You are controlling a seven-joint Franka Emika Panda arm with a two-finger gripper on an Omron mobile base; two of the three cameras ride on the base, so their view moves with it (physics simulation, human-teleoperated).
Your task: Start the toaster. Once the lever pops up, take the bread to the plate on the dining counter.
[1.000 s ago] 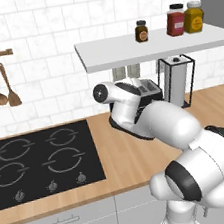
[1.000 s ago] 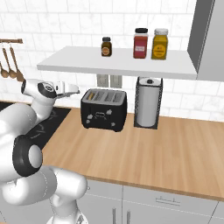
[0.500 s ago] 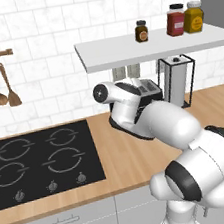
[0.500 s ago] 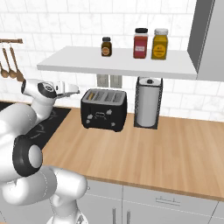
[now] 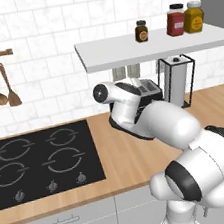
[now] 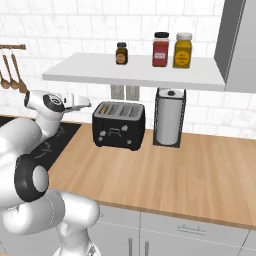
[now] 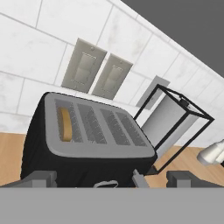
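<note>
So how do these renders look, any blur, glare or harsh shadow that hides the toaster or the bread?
Right base view: sharp, evenly lit, the toaster plain with soft shading under the shelf. Left base view: equally crisp, but the arm covers most of the toaster. Hand view: rolled, walls slanting, no blur; the bread shows clearly in an end slot.

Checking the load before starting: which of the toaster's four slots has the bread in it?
The end slot farthest from the paper towel stand: bread shows there; the toaster has three other slots, all empty.
</note>
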